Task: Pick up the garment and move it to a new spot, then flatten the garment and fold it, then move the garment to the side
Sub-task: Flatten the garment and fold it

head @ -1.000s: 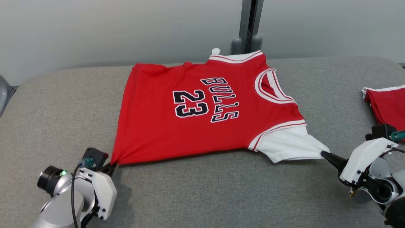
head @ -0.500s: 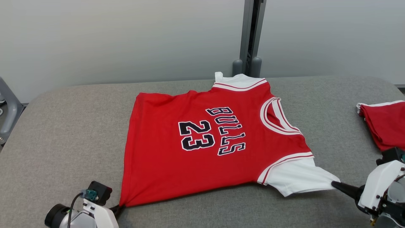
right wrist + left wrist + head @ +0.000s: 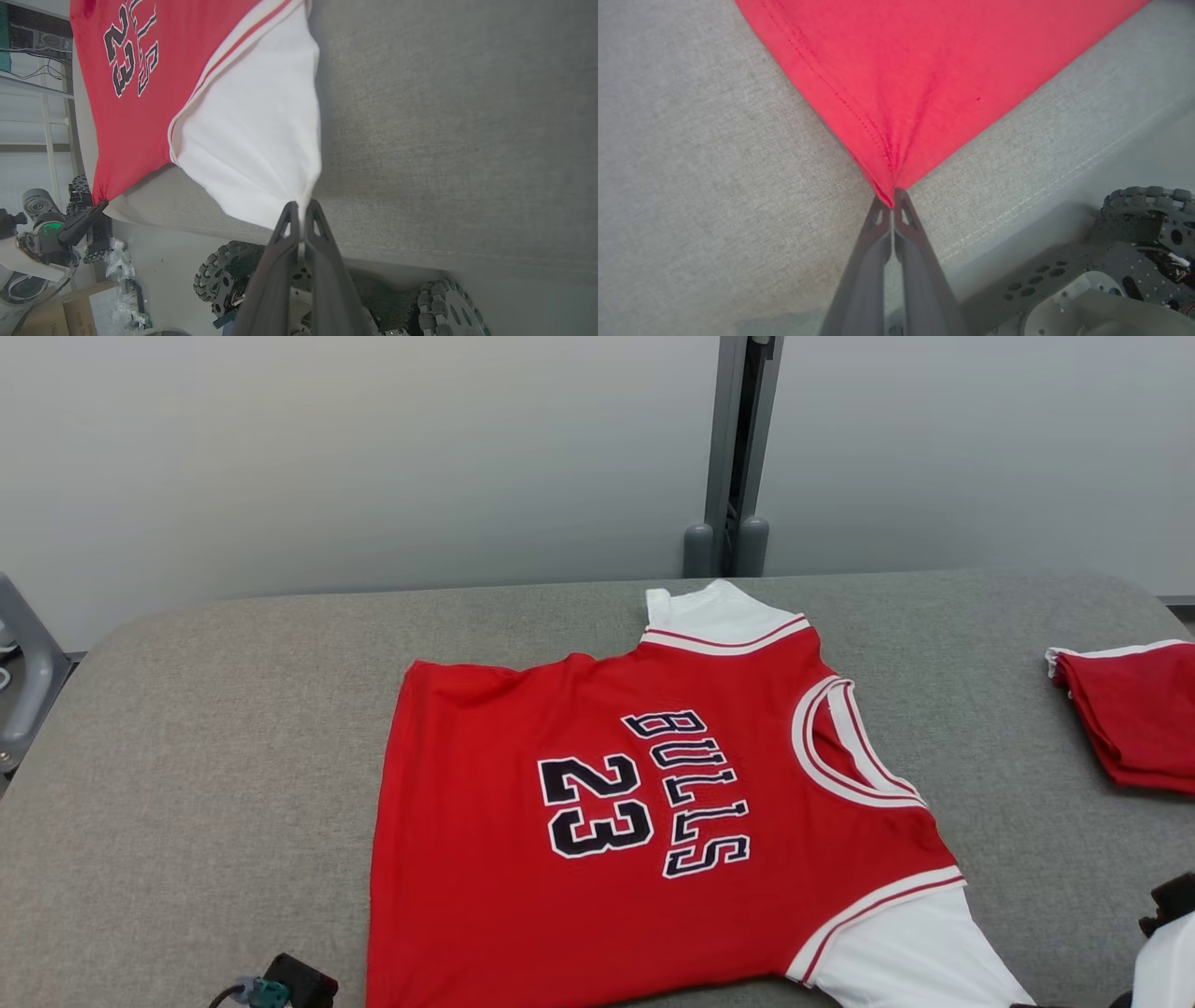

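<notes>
The garment (image 3: 653, 821), a red jersey with white sleeves, lies face up and spread open on the grey padded surface (image 3: 187, 709), near the middle and reaching toward the near edge. Its hem is to the left and its collar to the right. The left fingers (image 3: 871, 252) are clenched on the near-left hem corner, where the cloth gathers into tight creases. The right fingers (image 3: 278, 261) are clenched on the tip of the near white sleeve, which puckers in the same way. Both pinch points sit at or just past the near edge of the surface, and the near border of the jersey looks pulled taut between them.

By my reading, the pick-up and relocation are done and the flattening is well advanced: the body lies smooth, though the far hem corner looks slightly uneven. No fold shows yet, so the folding and the final move aside remain. Another red garment (image 3: 1130, 719) lies bundled at the right edge, well apart.
</notes>
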### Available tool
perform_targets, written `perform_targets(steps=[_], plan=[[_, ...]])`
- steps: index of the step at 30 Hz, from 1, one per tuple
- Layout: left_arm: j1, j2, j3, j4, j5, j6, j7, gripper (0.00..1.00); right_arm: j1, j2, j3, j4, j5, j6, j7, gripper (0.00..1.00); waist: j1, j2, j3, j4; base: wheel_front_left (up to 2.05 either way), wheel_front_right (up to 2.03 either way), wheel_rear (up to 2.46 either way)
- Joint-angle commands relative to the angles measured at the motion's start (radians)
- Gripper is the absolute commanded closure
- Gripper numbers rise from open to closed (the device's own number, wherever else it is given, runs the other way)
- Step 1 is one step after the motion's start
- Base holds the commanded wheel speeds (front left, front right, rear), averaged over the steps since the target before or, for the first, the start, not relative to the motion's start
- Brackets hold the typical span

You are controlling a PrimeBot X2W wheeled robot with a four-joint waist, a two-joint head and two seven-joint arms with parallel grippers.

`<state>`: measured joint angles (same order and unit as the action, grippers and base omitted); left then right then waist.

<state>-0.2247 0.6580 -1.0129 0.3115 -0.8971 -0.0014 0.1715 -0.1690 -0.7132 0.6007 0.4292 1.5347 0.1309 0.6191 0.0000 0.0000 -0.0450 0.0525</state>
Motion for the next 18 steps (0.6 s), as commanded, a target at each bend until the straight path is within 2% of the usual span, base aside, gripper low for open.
perform_targets(steps=[1,8,18], plan=[[0.023,0.021,-0.001,-0.03,-0.012,0.011,0.014,1.0,0.023,-0.022,-0.005,-0.012,0.01,0.0,0.01,1.0,0.0,0.0,0.001,-0.001,0.0,0.0,0.0],[0.069,0.092,0.007,-0.204,-0.071,0.048,0.093,1.0,0.066,-0.072,-0.034,-0.093,0.028,0.0,0.006,1.0,0.0,0.0,0.014,0.002,0.0,0.0,0.0],[0.009,0.137,0.053,-0.332,-0.146,0.062,0.186,1.0,-0.021,-0.083,-0.075,-0.159,0.007,0.0,-0.014,1.0,0.0,0.0,0.071,0.022,0.0,0.0,0.0]])
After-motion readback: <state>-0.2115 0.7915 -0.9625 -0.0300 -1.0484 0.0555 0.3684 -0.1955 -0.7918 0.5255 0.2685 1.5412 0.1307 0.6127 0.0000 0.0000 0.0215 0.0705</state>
